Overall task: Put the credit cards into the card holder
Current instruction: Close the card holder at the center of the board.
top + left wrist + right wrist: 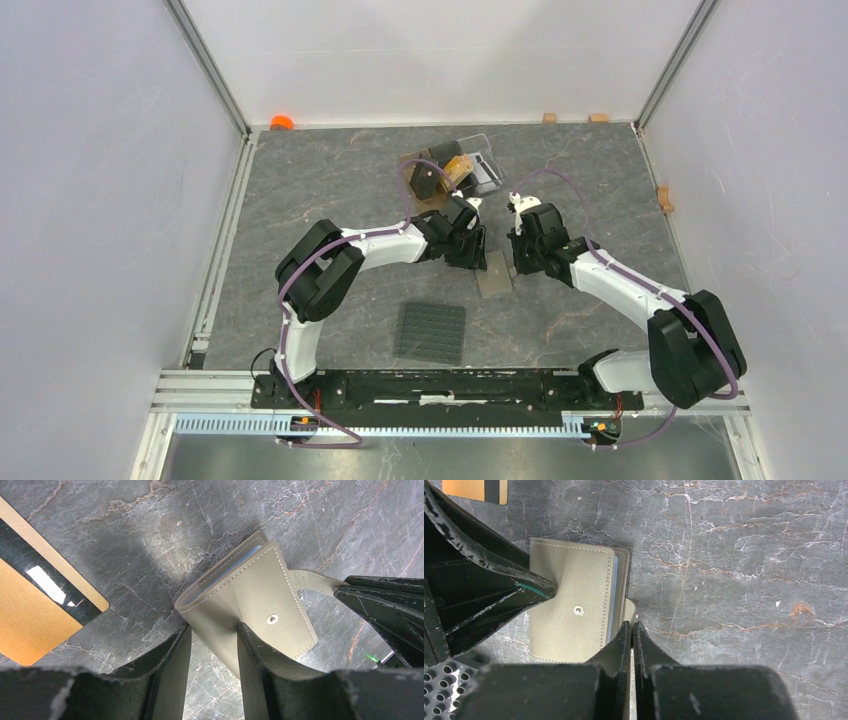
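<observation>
My left end effector point(212, 652) rested open on the card holder point(250, 600) cover; my right end effector point(631, 635) held its tab, fingers nearly shut — pulling apart gently seemed best.

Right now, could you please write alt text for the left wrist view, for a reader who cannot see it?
The left gripper rests open at the near edge of the olive card holder on a grey marble-patterned table, while the right gripper's fingers pinch its strap. A gold-orange credit card with a black stripe lies apart at left.
</observation>
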`<state>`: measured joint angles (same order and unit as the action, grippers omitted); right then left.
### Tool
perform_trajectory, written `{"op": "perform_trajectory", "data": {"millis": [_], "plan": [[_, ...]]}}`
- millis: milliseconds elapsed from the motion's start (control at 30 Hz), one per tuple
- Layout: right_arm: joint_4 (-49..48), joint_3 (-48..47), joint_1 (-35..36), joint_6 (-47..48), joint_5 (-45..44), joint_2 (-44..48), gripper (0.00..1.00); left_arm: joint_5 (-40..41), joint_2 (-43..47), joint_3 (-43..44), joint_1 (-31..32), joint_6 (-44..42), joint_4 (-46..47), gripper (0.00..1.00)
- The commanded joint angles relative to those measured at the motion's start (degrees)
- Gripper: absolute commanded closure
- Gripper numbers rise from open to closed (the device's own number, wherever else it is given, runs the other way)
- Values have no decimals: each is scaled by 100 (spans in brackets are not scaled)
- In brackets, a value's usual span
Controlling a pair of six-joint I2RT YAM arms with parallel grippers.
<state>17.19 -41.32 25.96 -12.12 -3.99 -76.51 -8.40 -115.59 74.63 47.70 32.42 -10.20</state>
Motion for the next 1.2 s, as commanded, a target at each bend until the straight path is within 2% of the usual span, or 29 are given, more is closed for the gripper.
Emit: {"op": "perform_trajectory", "data": {"millis": [0,167,467,1167], "plan": [[-6,-190,-12,-49,18,251,98,514,-394,-121,2,-356,-697,54],[-77,-184,-14,-109,302,316,100,509,-366,-115,2,-352,-712,54],[-953,181,-6,-414,1395,-153,100,351,-341,-141,2,-273,-613,57],[-1522,573,126,-603,1102,-623,100,-39,-401,-465,-7,72,-106,60]]}}
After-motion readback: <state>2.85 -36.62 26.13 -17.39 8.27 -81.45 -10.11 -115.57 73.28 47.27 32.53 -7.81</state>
